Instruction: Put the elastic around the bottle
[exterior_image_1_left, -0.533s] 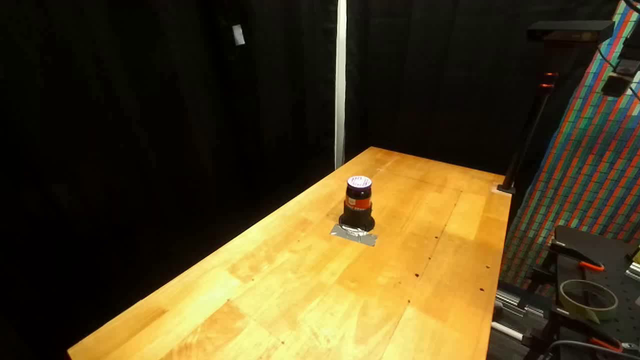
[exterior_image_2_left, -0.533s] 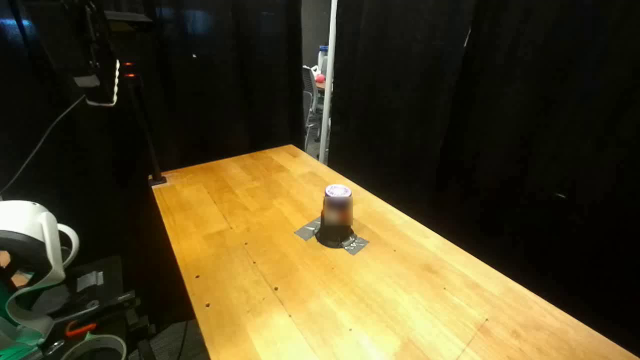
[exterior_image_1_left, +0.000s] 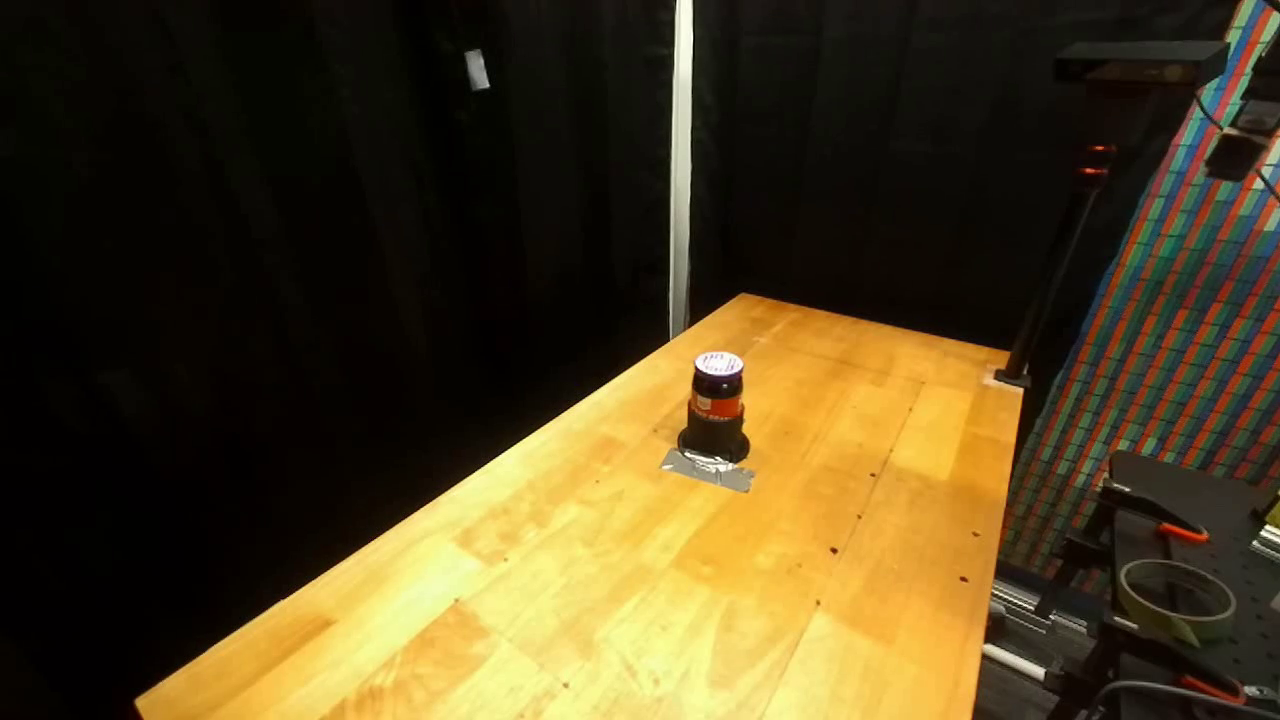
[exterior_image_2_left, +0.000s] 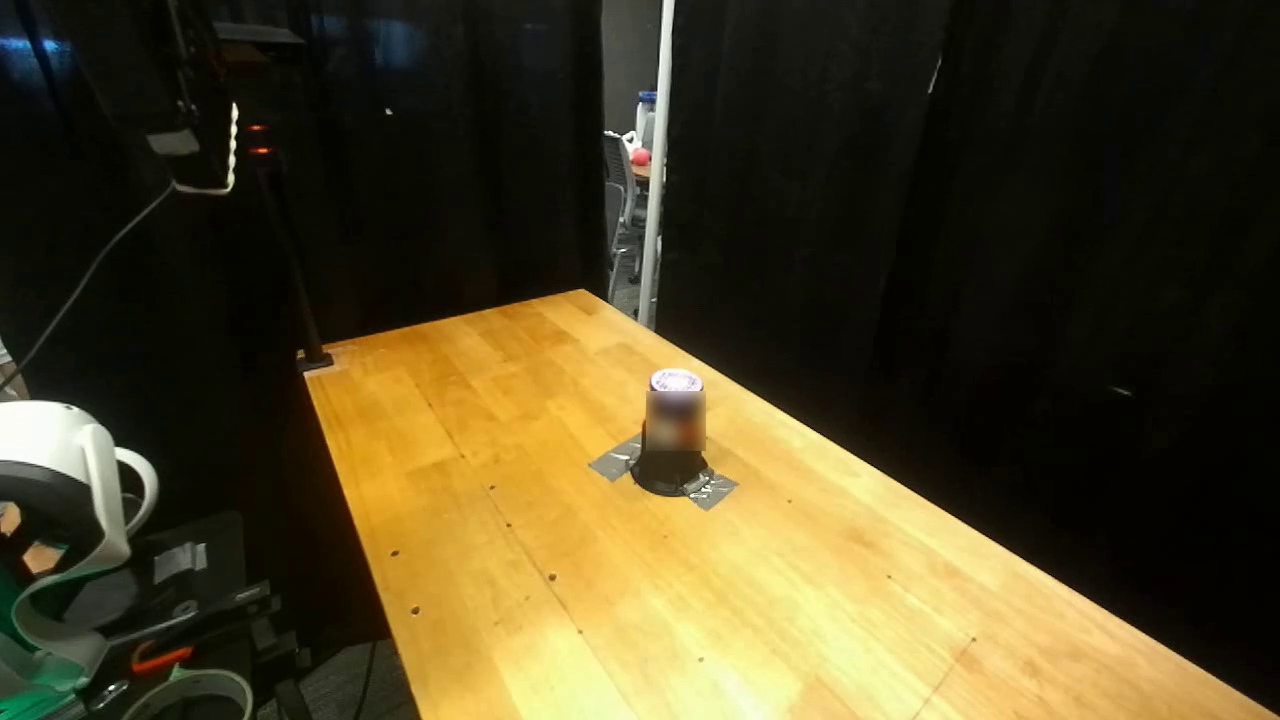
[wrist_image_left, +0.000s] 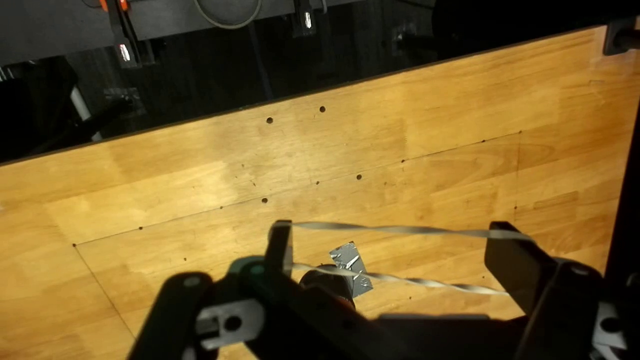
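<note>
In the wrist view, the black two-fingered pincer (wrist_image_left: 391, 240) is spread wide, a flat whitish elastic (wrist_image_left: 410, 230) stretched from finger to finger in two twisted strands. The small dark cylindrical bottle (exterior_image_1_left: 718, 389), with an orange-red label and a pale printed top, stands upright in a flared black round holder (exterior_image_1_left: 714, 436) on the honey-coloured wooden surface (exterior_image_1_left: 640, 580). In an exterior view, a strip of silver tape (exterior_image_1_left: 706, 472) lies at the holder's six o'clock. The bottle, mostly hidden in the wrist view, shows there at eight o'clock from the elastic's middle, close by.
</note>
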